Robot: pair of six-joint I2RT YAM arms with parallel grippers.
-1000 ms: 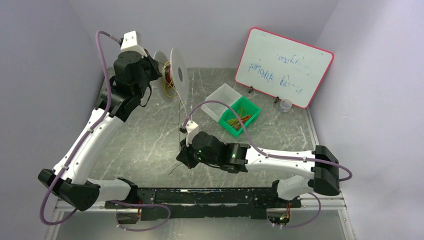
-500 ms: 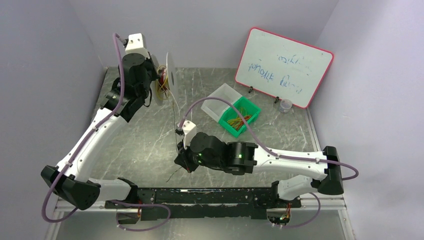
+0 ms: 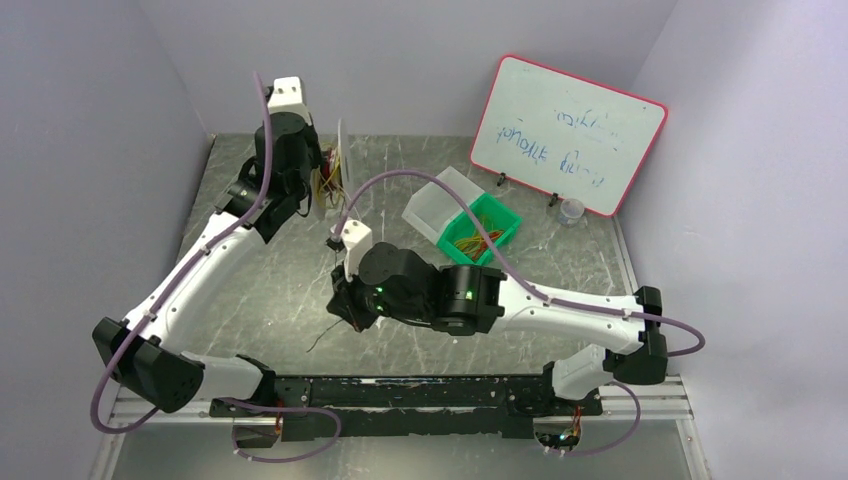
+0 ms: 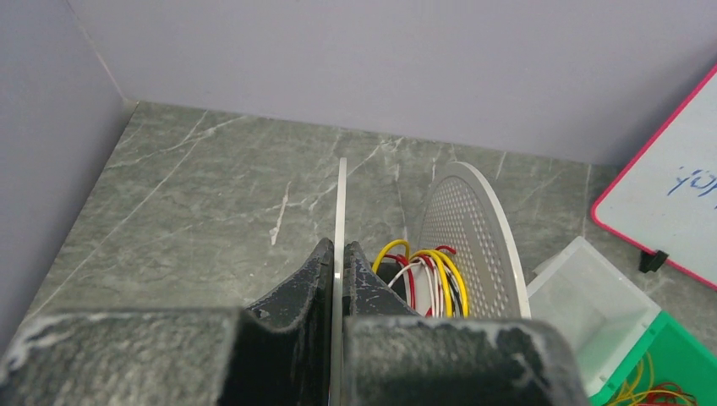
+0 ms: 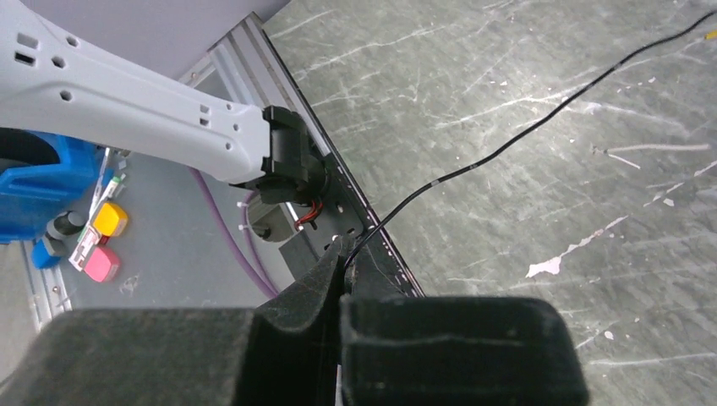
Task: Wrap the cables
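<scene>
My left gripper is shut on the thin near flange of a white spool, held upright at the back left. Yellow, red, white and black cables are wound on its hub, beside the perforated far flange. My right gripper is shut on a black cable that runs away over the table. In the top view the right gripper is below the spool, and the cable's loose tail hangs over the table. More cables lie in a green bin.
A clear plastic box adjoins the green bin. A red-framed whiteboard stands at the back right with a small clear cup before it. The black rail runs along the near edge. Walls close in on the left and back.
The left gripper has swung the spool round to the right, now edge-on to the top camera. The right gripper has moved left and farther from the base, still holding the black cable.
</scene>
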